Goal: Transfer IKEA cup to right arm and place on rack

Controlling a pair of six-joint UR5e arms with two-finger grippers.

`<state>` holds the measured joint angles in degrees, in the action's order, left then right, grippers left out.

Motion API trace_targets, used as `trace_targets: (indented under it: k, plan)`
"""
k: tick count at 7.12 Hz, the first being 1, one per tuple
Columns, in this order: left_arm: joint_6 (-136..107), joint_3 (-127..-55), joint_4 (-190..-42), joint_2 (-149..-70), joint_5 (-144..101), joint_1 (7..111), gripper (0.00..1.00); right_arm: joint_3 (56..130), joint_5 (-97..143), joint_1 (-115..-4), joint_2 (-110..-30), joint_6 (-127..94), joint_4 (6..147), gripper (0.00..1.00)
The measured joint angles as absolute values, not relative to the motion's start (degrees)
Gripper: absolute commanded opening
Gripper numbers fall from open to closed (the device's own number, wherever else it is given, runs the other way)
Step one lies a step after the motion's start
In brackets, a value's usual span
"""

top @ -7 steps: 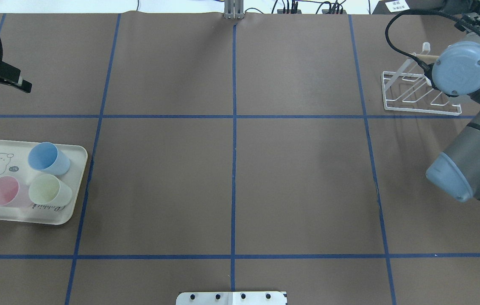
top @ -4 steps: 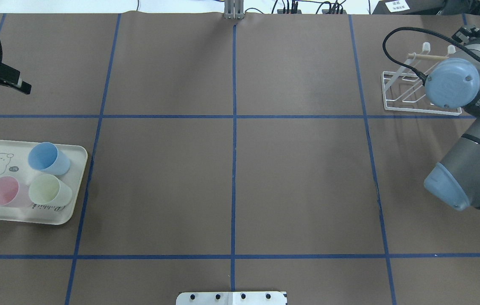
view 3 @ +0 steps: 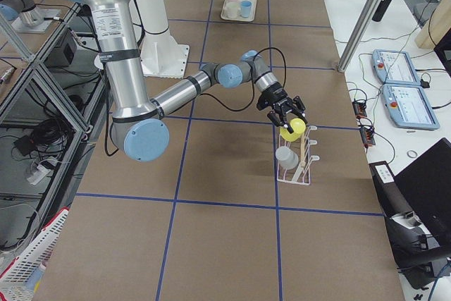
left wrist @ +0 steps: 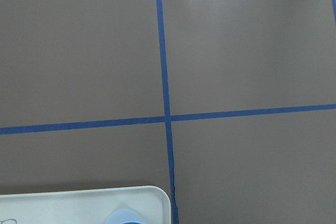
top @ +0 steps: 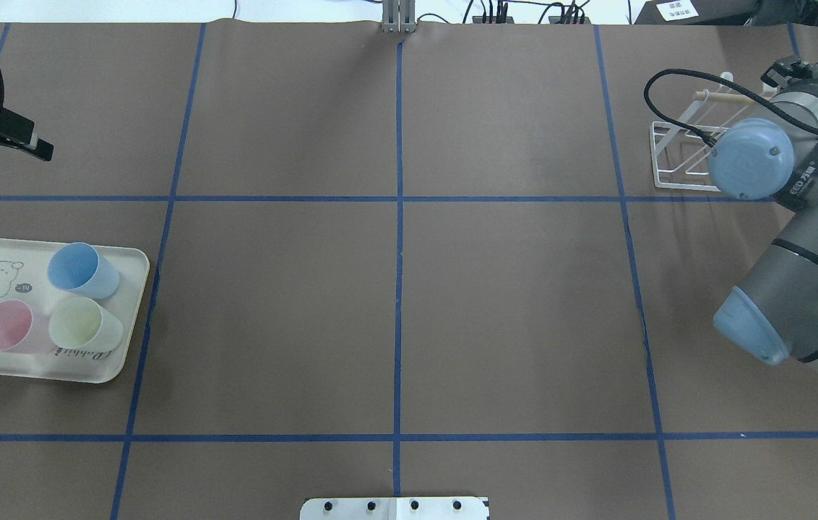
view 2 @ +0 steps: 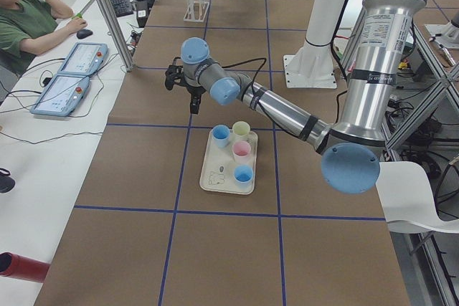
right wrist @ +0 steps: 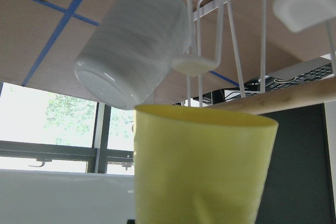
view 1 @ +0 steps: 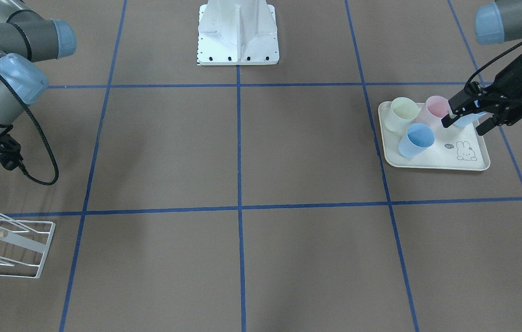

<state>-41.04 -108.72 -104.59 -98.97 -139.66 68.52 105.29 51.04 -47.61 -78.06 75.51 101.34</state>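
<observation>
My right gripper [view 3: 289, 120] is clamped on the yellow cup [right wrist: 202, 166] and holds it in the air at the rack [view 3: 294, 179], at the far right of the table. In the right wrist camera the cup fills the lower middle of the picture. Its wider end, which I take for the mouth, points away from the camera toward the wires, so the long axis runs straight out from the claw into the rack.

What matters for the next move is the free round-tipped prong [right wrist: 191, 65]. It sits just beyond the cup's rim and slightly left of its centre line, apart from the cup. The wooden dowel [right wrist: 294, 95] crosses close past the rim on the right. A white cup [right wrist: 134, 43] already hangs on the neighbouring prong to the left, close by, so I judge there is little room to drift that way.

My left gripper [view 1: 463, 127] hangs just beside the tray [view 1: 431, 162] at the far left, fingers spread and holding nothing. The right arm alone is placed to finish this.
</observation>
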Motion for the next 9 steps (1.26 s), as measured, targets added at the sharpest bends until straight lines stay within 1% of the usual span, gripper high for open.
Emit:
trace_targets:
  k: [1,3,5,6,7,8,9]
  plan:
    - [-41.0,-108.7,-104.6,-99.0,-139.7,68.5,1.0,105.2,50.7,-47.3,-78.3,75.5,101.3,0.61]
    - [-41.1,-108.6,-104.6,-99.0,-139.7,68.5,1.0,104.7,50.5,-46.6,-78.5,75.4,101.3,0.68]
    - [-41.2,-108.7,-104.6,-99.0,-139.7,68.5,1.0,103.6,50.4,-46.1,-78.0,75.5,101.3,0.68]
    - [-41.2,-108.7,-104.6,-99.0,-139.7,68.5,1.0,103.4,50.4,-46.1,-77.9,75.5,101.3,0.72]
    - [-41.3,-108.6,-104.6,-99.0,-139.7,68.5,1.0,103.3,50.4,-46.1,-77.7,75.6,101.3,0.95]
    - [-41.3,-108.6,-104.6,-99.0,-139.7,68.5,1.0,103.3,50.4,-46.1,-77.7,75.6,101.3,0.98]
    - [-41.4,-108.6,-104.6,-99.0,-139.7,68.5,1.0,103.2,50.4,-46.1,-77.6,75.6,101.3,0.98]
